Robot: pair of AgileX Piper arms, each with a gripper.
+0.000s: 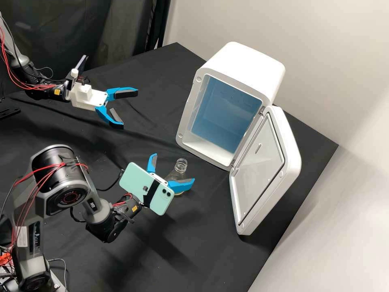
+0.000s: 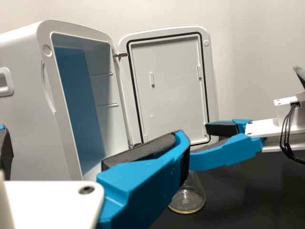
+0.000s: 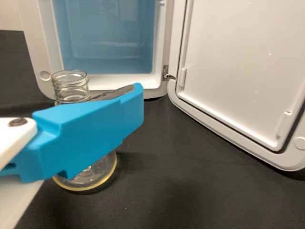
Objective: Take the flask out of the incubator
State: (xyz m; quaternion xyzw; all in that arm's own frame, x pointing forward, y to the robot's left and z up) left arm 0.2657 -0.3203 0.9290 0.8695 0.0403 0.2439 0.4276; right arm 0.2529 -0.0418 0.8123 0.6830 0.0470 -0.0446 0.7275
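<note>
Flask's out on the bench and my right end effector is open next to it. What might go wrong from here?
1. The right end effector is open with one finger right beside the flask. Backing off sideways may knock the uncapped glass over.
2. The incubator door hangs open close to the flask, so a wide swing of that arm could strike it.

bright, even light; soft shadows
</note>
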